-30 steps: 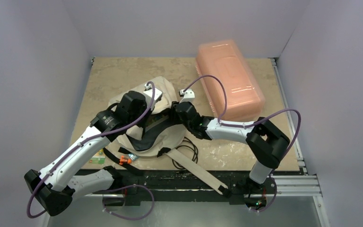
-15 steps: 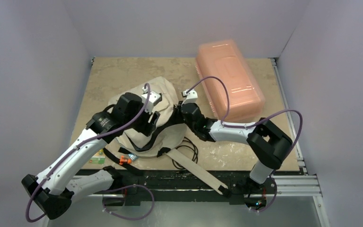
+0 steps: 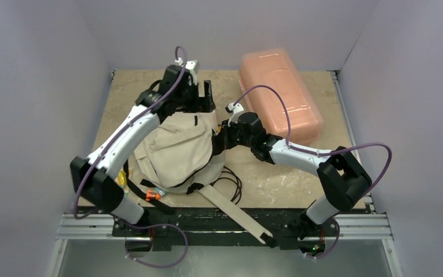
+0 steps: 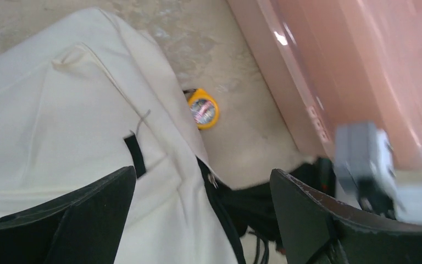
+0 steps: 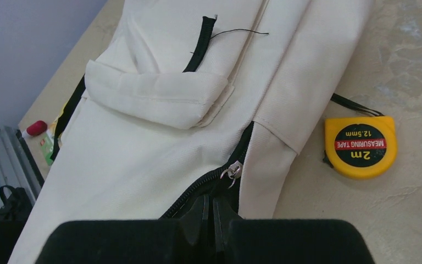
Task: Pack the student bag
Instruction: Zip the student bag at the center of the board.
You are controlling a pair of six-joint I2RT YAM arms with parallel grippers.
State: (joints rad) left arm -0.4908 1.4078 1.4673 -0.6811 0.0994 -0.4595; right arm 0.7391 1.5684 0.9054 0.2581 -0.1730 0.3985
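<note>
The beige student bag [image 3: 176,153] lies flat on the table with its front pocket [image 5: 154,96] up. My right gripper [image 3: 221,138] is at the bag's right edge. It is shut [image 5: 211,215] on the black zipper pull, just below the silver slider ring [image 5: 231,170]. My left gripper [image 3: 206,97] hangs above the bag's far end, open and holding nothing [image 4: 203,212]. The beige fabric [image 4: 60,143] lies under its left finger. A yellow measuring tape [image 5: 361,146] lies on the table beside the bag, between it and the pink box [image 4: 357,66].
The translucent pink plastic box [image 3: 280,98] stands at the back right, close to both grippers. A beige strap [image 3: 236,213] trails over the near edge beside a black cord [image 3: 231,183]. Small items, one with orange [image 3: 153,195], lie at the bag's near left corner.
My left arm rose off the bag and swung to its far end, opening its jaws. The right gripper closed on the zipper. The bag's dark opening no longer shows.
</note>
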